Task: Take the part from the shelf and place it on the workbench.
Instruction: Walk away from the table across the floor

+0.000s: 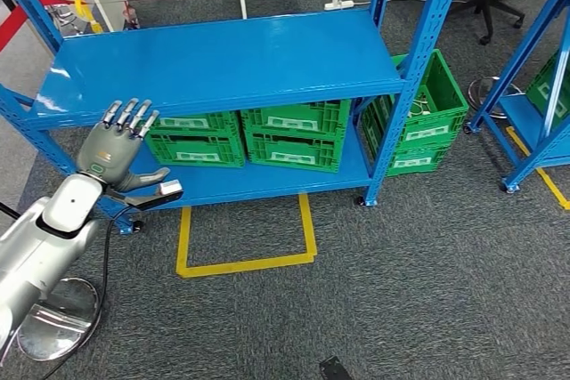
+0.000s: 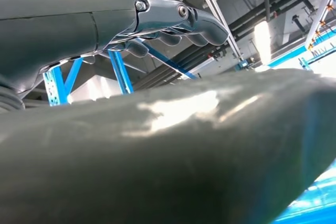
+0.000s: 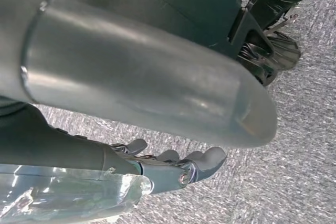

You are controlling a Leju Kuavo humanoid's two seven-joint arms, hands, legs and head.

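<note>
While the left hand (image 1: 114, 150) is raised with fingers spread and empty before the blue steel shelf (image 1: 222, 64), no part can be made out; the green plastic crates (image 1: 296, 133) should be checked first.

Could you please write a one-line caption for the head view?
Left hand raised, open, before a blue shelf with green crates underneath.

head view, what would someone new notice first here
The big blue shelf spans the picture, its top board bare, with green crates lined up on its lower board and another beside its right post. In front of the shelf's left end the left robot hand is raised, fingers apart and holding nothing. A yellow outline is marked on the grey carpet below the shelf.
</note>
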